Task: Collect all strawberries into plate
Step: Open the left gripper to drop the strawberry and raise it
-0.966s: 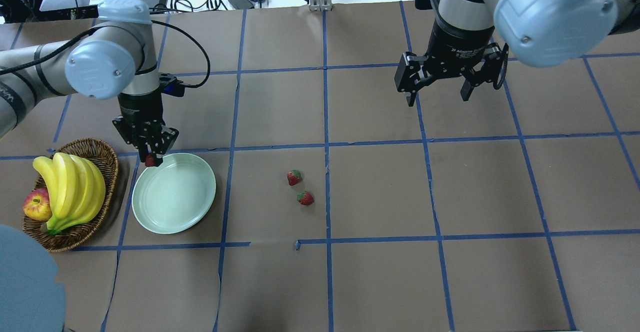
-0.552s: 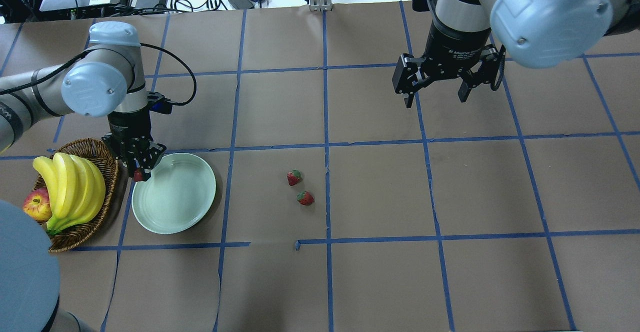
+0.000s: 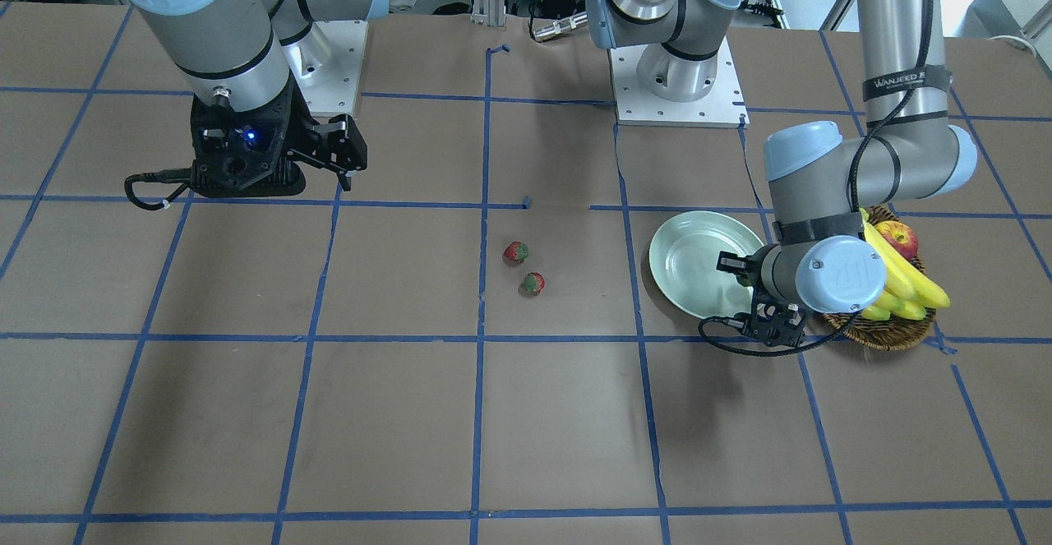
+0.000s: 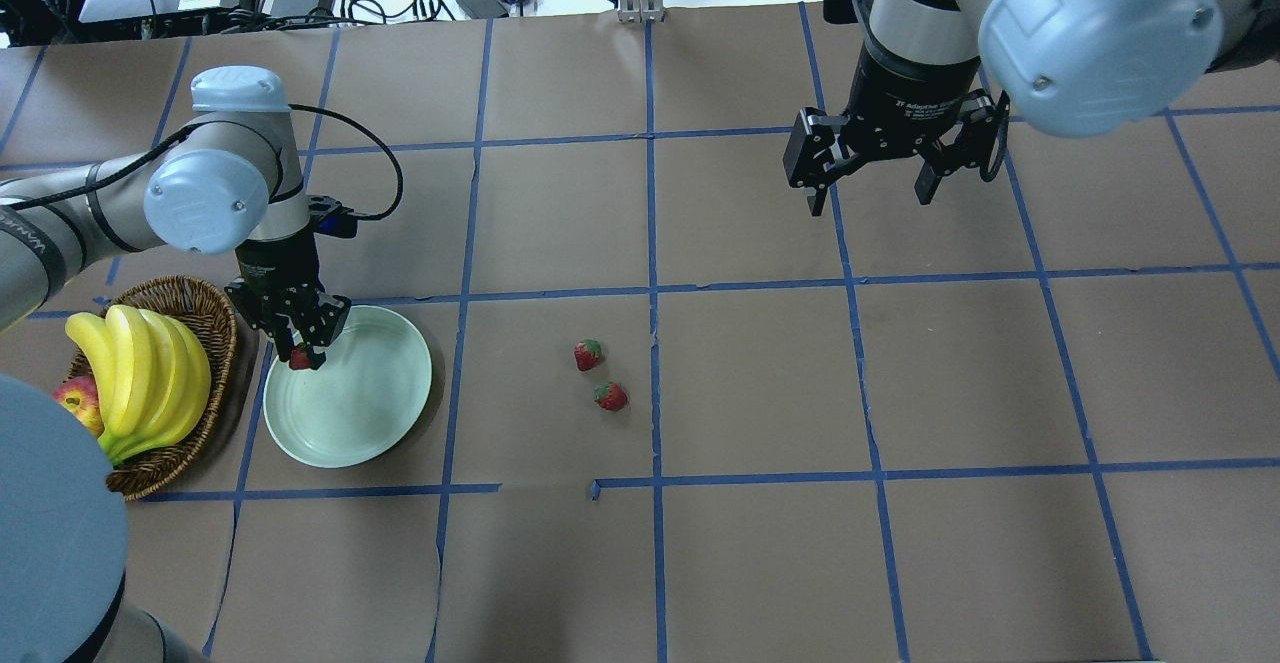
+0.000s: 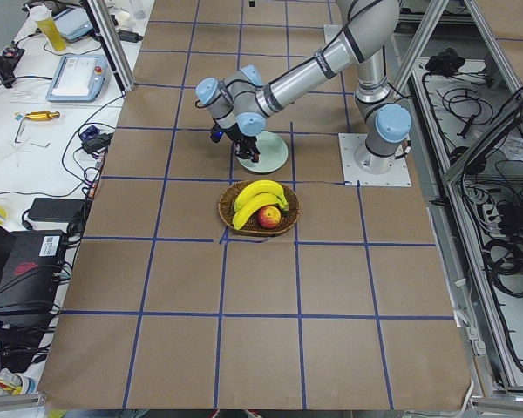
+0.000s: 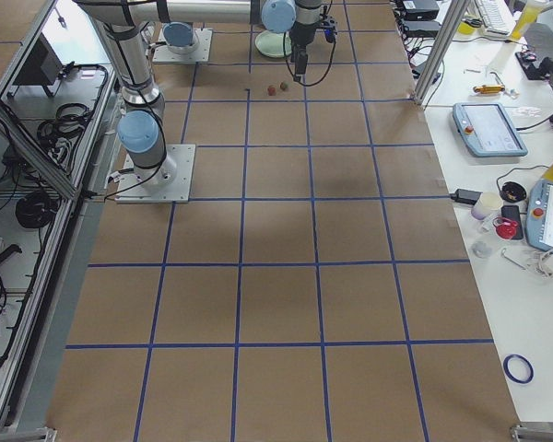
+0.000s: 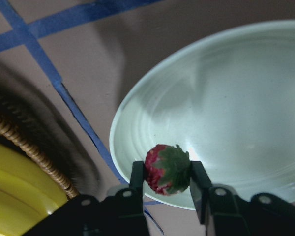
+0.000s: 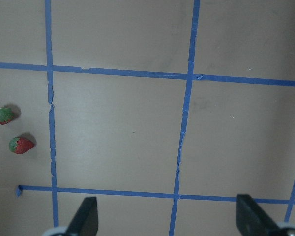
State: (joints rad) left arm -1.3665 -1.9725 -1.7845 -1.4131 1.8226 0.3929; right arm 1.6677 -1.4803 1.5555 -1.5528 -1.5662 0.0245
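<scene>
The left gripper [image 4: 302,355] is closed tight on the first strawberry [image 7: 168,169], just above the plate [image 4: 370,408] at its edge; none is in the plate yet. The second strawberry [image 4: 588,354] and the third strawberry [image 4: 610,396] lie well to its right, uncollected. Beyond them the right gripper [image 4: 870,198] hangs spread wide, empty.

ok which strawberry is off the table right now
The strawberry gripped in the left tool, above the plate's edge; the other two strawberries lie loose on the paper mid-table.
</scene>
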